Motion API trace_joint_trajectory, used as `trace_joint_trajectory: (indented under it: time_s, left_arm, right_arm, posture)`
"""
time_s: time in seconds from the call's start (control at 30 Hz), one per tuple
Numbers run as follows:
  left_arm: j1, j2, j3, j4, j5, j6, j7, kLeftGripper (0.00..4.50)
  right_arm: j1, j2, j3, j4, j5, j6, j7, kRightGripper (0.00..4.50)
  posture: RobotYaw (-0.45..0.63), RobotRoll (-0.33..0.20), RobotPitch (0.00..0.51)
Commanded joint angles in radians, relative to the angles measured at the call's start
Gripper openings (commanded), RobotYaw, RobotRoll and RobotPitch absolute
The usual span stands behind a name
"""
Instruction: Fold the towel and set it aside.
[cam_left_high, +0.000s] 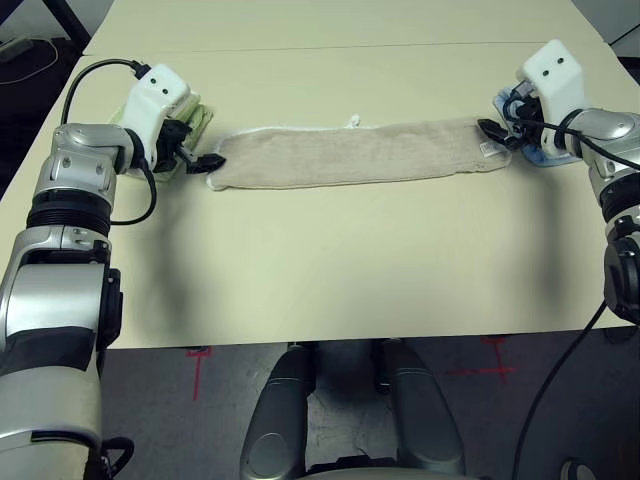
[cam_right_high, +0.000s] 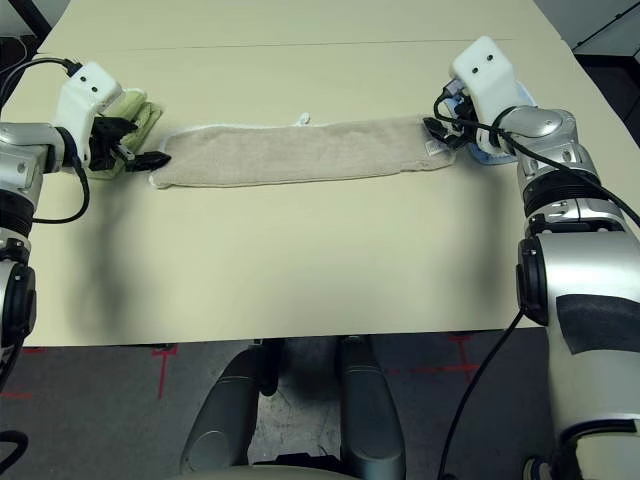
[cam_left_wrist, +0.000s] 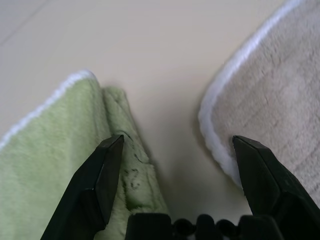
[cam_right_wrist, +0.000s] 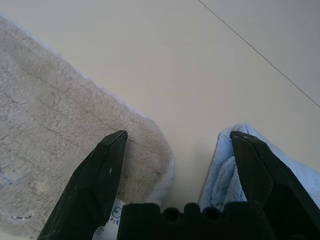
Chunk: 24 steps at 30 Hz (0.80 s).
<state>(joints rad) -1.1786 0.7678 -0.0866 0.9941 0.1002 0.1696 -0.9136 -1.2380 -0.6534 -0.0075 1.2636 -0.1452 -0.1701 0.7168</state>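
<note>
While I watch, the towel (cam_left_high: 352, 152) lies flat, folded into a long strip across the table (cam_left_high: 330, 270) | left gripper (cam_left_high: 200, 160) wide at its left end | right gripper (cam_left_high: 497, 130) wide at its right end

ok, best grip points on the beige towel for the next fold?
Probably the two short ends. The towel lies flat as a long strip across the table, so the open left gripper and right gripper could each pinch the white-edged end beside it, coming inward from outside.
</note>
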Motion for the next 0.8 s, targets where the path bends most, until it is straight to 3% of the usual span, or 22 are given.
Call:
trace_joint_trajectory:
  time_s: [0.03, 0.17, 0.37, 0.57, 0.8]
  left_arm:
    - [-0.012, 0.000, 0.054, -0.054, -0.071, 0.030, -0.075, 4.50]
    - [0.053, -0.026, 0.140, -0.212, -0.225, 0.122, -0.214, 4.50]
    - [0.185, -0.092, 0.209, -0.393, -0.328, 0.151, -0.180, 4.50]
    - [0.327, -0.113, 0.154, -0.513, -0.306, 0.052, -0.196, 4.50]
    - [0.369, -0.114, 0.136, -0.540, -0.333, -0.050, -0.257, 4.50]
  right_arm:
    - [0.025, -0.004, -0.119, -0.008, 0.144, -0.015, 0.150, 4.47]
    - [0.069, 0.011, -0.209, -0.036, 0.263, 0.019, 0.319, 4.47]
    - [0.145, 0.040, -0.238, -0.081, 0.322, 0.017, 0.370, 4.47]
    - [0.198, 0.104, -0.241, -0.146, 0.362, 0.034, 0.386, 4.47]
    - [0.233, 0.150, -0.227, -0.215, 0.375, 0.056, 0.380, 4.47]
  posture:
    - [0.00, 0.000, 0.279]
    - [0.00, 0.000, 0.277]
    - [0.00, 0.000, 0.278]
    - [0.00, 0.000, 0.280]
    - [0.00, 0.000, 0.276]
